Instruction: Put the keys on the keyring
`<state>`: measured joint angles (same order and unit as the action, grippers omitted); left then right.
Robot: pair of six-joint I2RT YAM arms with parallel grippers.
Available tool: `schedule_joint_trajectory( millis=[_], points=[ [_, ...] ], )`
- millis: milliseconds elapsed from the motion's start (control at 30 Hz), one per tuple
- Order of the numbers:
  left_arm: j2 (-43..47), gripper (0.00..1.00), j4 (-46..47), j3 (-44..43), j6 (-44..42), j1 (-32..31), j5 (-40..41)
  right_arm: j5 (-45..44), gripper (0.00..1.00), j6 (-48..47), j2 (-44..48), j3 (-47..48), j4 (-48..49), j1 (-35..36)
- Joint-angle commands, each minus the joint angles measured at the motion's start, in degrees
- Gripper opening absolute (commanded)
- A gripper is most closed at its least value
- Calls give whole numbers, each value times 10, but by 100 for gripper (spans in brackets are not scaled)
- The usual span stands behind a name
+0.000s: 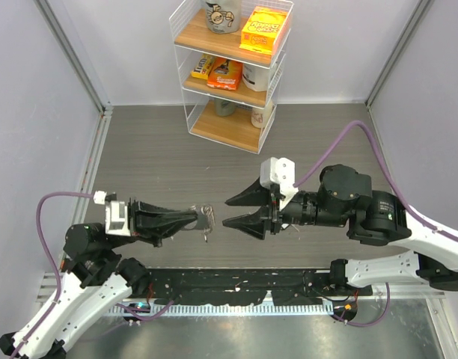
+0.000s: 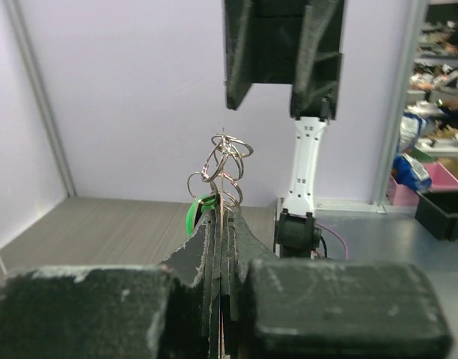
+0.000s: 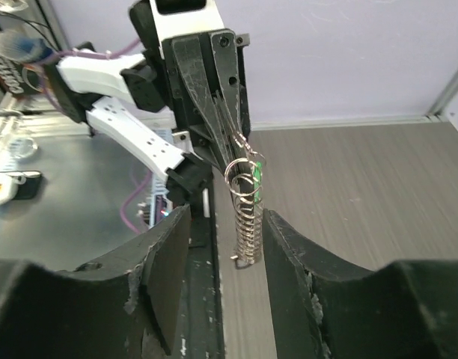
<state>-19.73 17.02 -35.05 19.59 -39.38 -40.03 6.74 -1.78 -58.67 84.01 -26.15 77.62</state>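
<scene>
Pinched tight in the left gripper point(image 1: 193, 218) and held clear above the table point(image 1: 154, 149): the keyring point(image 2: 223, 166), a tangle of thin silvery loops topping the closed tips, bright green piece point(image 2: 193, 214) tucked at the jaw line, coiled grey chain point(image 3: 245, 224) dangling below. Facing it from just beside, the right gripper point(image 1: 227, 212), jaws standing apart, gripping nothing. Impossible to tell whether any keys hang among the loops. Likely trouble from here: snagging a loop with a closing finger and tugging the ring out of that thin pinch, or dropping it to the tabletop through a misjudged handover.
</scene>
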Motion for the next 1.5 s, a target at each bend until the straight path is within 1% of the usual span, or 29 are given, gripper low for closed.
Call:
schedule_joint_trajectory(
  millis=[0,67,133,167,267,433,533,633,700,1000,1133,1267,1467],
  points=[
    [5,0,-24,-18,36,-2,114,-52,50,-68,-20,25,-37,0],
    [7,0,-23,-11,56,-2,160,-66,52,-84,-28,23,-32,1],
    [9,0,-23,-3,76,-2,198,-109,53,-113,-31,16,-23,3],
    [11,0,-20,1,86,-2,212,-117,55,-122,-33,14,-17,4],
    [9,0,-20,8,107,-2,238,-160,57,-156,-43,10,-2,15],
    [7,0,-44,5,124,-2,264,-218,59,-207,-51,-5,52,45],
    [3,0,-44,7,135,-2,265,-272,60,-252,-57,-18,87,60],
    [1,0,-44,7,145,-2,257,-299,59,-277,-63,-31,130,70],
    [2,0,-44,8,148,-2,254,-302,58,-296,-65,-41,159,74],
    [17,0,-51,11,150,-2,232,-313,54,-366,-86,-52,221,78],
    [21,0,-55,11,150,-2,226,-313,54,-385,-102,-45,219,88],
    [22,0,-54,11,150,-2,224,-317,51,-399,-114,-43,224,93],
    [28,0,-57,10,150,-2,216,-329,44,-418,-124,-39,233,99]
  ],
)
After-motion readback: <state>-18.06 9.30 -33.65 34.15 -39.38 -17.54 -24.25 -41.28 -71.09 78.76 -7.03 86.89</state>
